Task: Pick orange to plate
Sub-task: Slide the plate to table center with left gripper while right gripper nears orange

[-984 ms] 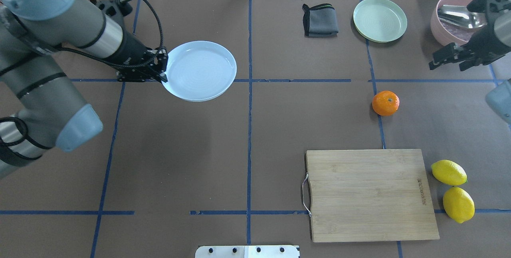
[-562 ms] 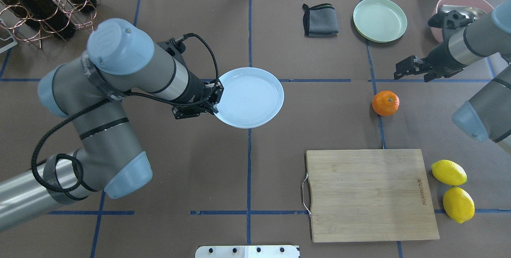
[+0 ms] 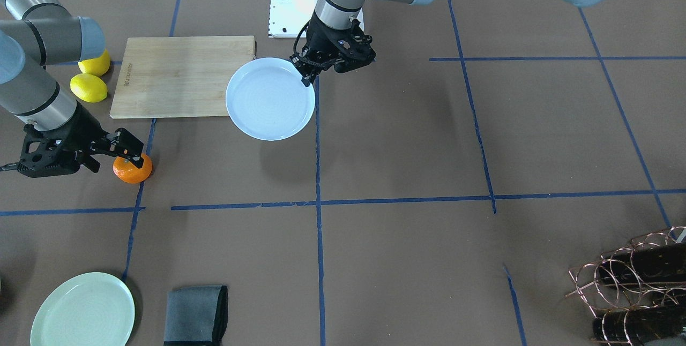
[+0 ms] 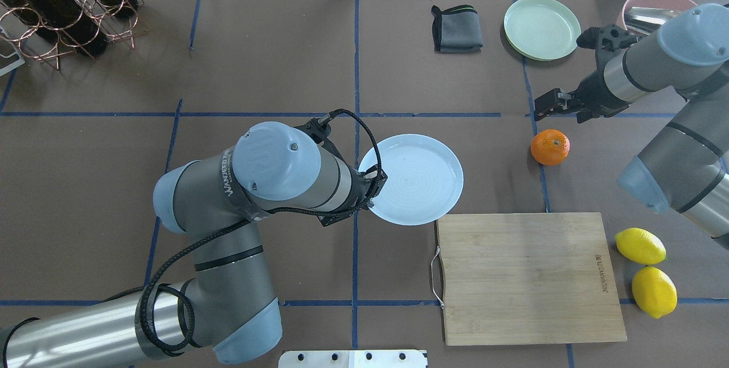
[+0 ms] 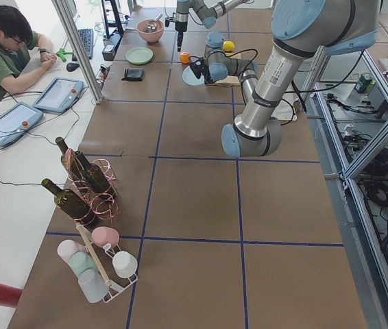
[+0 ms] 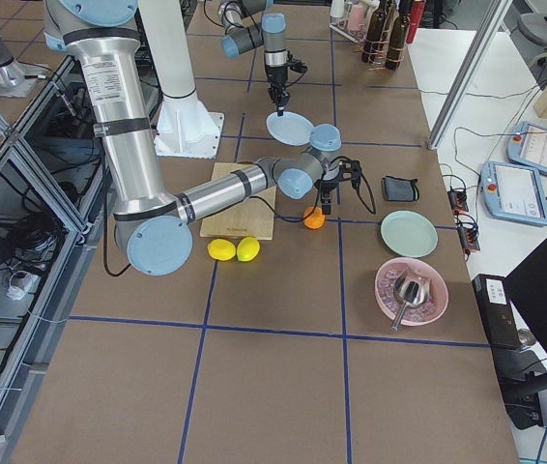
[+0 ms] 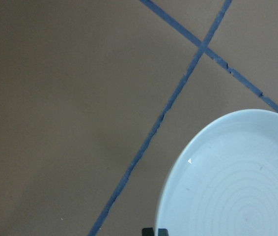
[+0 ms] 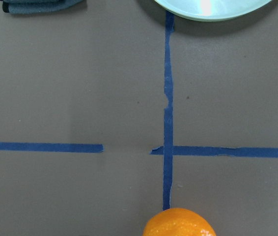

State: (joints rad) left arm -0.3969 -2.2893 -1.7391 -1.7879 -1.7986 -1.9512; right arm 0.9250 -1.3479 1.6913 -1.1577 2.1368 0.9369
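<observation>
The orange point(image 4: 550, 147) rests on the brown table on a blue tape line, and also shows low in the right wrist view as the orange point(image 8: 179, 223). My right gripper point(image 4: 561, 109) hovers open just beyond and above the orange point(image 3: 132, 170), apart from it. The pale bluish plate point(image 4: 411, 179) is held by its left rim in my left gripper point(image 4: 373, 185), which is shut on it. It hangs above the table near the board's far left corner. The plate point(image 7: 237, 182) fills the left wrist view's lower right.
A wooden cutting board point(image 4: 527, 277) lies near right, with two lemons point(image 4: 640, 246) beside it. At the back right are a pale green plate point(image 4: 542, 28), a folded grey cloth point(image 4: 455, 29) and a pink bowl point(image 4: 643, 6). A wine rack point(image 4: 62, 3) stands back left.
My left arm has carried the plate right and nearer, from the back left to beside the board. My right gripper has moved left, toward the orange.
</observation>
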